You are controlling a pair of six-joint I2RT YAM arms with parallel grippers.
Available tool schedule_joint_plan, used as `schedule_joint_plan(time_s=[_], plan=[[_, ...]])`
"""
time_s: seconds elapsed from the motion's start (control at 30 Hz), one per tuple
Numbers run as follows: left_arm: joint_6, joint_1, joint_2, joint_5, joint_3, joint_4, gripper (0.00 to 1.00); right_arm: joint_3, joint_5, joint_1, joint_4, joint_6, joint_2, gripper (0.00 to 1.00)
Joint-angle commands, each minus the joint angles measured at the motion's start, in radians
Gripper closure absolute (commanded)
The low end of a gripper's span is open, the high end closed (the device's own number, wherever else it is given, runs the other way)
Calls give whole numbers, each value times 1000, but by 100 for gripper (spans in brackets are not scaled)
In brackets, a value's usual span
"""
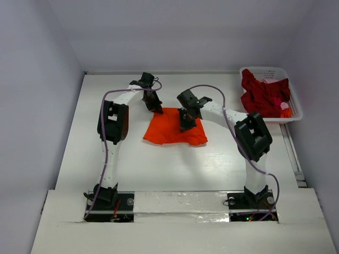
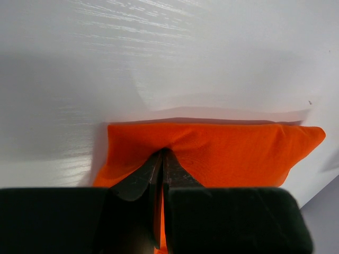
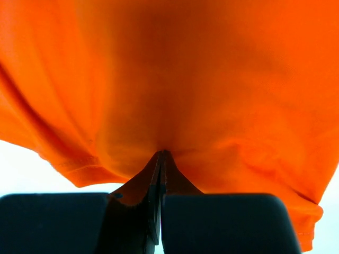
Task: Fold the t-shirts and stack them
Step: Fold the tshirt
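Two claws, each closed tight with its fingers pressed together, the left one pinching cloth of the orange t-shirt [image 1: 170, 131], the right one pressing on it. The shirt lies as a rough folded rectangle on the white counter [image 1: 159, 169], directly under and between the two claws. Right claw [image 1: 185, 125]: the nearer of the pair, tips down on the shirt's right half. In its wrist view the fabric lies under the tips, orange cloth fills the view beyond them, and a hemmed edge shows low to their right. Left claw [image 1: 158, 109]: just beyond and to the left of the right claw, at the shirt's far left corner. In its wrist view a fold is nipped between the tips, the shirt's folded edge runs straight across just past them, and there is bare counter beyond that. Well off to the right of the right claw, at the counter's far corner: white lattice basket [image 1: 294, 100], dark red t-shirts [image 1: 262, 95] heaped inside and reaching its rim. A small pink-and-orange bit shows at the heap's near right side; cannot tell what it is.
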Motion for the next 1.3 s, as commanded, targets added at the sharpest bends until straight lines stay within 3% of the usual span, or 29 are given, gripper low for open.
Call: schedule_joint_plan(time_s=[0.0, 0.4, 0.6, 0.9, 1.07, 1.27], plan=[[13, 3, -43, -28, -24, -25, 100, -36, -3, 6, 32, 6, -29, 100], [13, 3, -36, -29, -18, -26, 100, -290, -48, 6, 129, 35, -135, 100], [13, 3, -35, -29, -10, -31, 100, -310, -41, 6, 114, 33, -195, 100], [16, 3, -45, -34, -16, -36, 100, -68, 31, -4, -6, 23, -215, 100], [16, 3, -55, -34, -18, -34, 100, 79, 23, -104, -32, -11, -94, 100], [15, 3, -55, -33, -16, -39, 100, 199, 26, -126, -72, -39, 34, 100]])
